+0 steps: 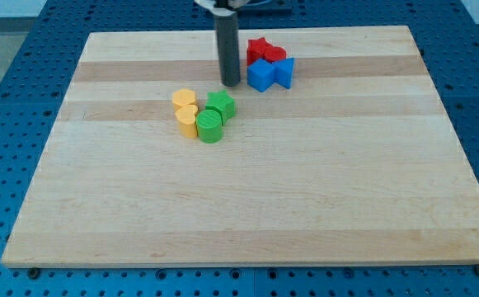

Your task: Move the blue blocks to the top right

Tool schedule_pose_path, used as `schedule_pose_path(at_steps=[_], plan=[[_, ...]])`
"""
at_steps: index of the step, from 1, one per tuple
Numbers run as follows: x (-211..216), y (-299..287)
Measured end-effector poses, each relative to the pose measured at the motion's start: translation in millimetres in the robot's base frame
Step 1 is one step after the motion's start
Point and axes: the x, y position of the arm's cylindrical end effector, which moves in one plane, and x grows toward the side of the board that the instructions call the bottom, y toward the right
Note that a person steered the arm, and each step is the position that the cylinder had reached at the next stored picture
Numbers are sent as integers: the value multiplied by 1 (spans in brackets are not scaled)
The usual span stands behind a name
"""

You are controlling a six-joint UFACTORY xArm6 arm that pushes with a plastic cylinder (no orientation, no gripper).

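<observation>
Your wooden desk [247,190] sits on a blue base. The two blue blocks [270,74] lie far, right of centre, touching the red blocks [265,51]. There is no pincer, only my tip [230,83] just left of the blue blocks.

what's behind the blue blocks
Two red blocks sit directly behind the blue blocks, touching them. Their lower parts are covered. My tip is near the middle of the view's width.

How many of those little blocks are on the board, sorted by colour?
Red blocks: 2
Blue blocks: 2
Green blocks: 2
Yellow blocks: 2
Total: 8
My tip sits just to the view's left of the blue ones.
</observation>
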Motion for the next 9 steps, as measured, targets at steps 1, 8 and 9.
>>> schedule_pose_path(at_steps=[1, 8, 9], plan=[[0, 35], [30, 110], [26, 111]])
